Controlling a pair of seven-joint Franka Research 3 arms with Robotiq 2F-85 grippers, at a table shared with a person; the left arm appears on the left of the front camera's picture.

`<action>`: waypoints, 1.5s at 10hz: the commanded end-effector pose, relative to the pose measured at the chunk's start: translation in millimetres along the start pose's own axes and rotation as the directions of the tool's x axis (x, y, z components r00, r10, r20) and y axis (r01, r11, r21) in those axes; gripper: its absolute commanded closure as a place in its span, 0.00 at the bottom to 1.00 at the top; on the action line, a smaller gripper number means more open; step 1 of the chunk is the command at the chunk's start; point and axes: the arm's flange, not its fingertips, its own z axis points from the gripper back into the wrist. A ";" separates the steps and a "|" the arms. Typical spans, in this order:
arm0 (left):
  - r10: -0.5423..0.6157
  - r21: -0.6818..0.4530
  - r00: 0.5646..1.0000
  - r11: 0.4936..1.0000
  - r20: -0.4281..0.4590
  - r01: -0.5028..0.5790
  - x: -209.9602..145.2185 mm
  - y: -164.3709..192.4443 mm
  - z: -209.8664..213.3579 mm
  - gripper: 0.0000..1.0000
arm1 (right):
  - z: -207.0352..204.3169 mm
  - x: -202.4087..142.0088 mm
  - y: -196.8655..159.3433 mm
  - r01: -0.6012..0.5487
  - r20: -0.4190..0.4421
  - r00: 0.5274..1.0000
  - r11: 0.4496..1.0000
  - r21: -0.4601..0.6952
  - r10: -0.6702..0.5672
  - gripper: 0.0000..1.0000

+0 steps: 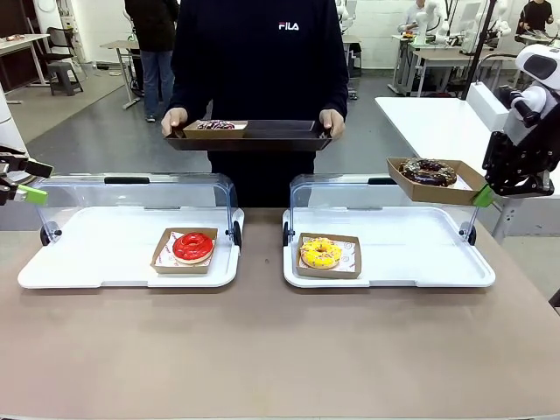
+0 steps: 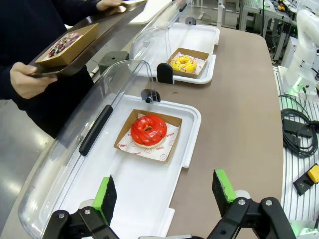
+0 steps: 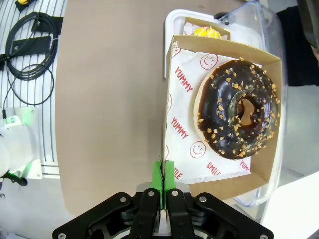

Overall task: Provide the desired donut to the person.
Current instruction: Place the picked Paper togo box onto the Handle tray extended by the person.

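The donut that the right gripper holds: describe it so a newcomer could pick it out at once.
Find the right-hand white tray. Over its right end the right gripper pinches a cardboard box by its edge, the chocolate donut inside. Unlike the red donut and yellow donut, it is dark, crumb-flecked and held aloft.

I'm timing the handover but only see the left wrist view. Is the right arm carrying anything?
Observer: Yes, the right gripper is shut on the edge of a cardboard box.
Operator: What's in it?
Observer: A chocolate donut with light crumbs on top.
Operator: Where is it now?
Observer: In the front view, it is held in the air over the right display case, apart from the black tray held by the person.
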 end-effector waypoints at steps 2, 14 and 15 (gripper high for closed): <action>0.000 0.000 1.000 1.000 0.004 0.000 -0.5 -0.4 0.8 0.00 | -0.2 0.9 0.9 0.001 -0.009 1.000 1.000 0.003 -0.001 1.00; 0.000 0.000 1.000 1.000 0.004 0.000 -0.5 -0.4 0.8 0.00 | -0.2 0.9 0.9 0.001 -0.009 1.000 1.000 0.003 -0.001 1.00; 0.000 0.000 1.000 1.000 0.004 0.000 -0.5 -0.4 0.8 0.00 | -0.2 0.9 0.9 0.001 -0.009 1.000 1.000 0.003 -0.001 1.00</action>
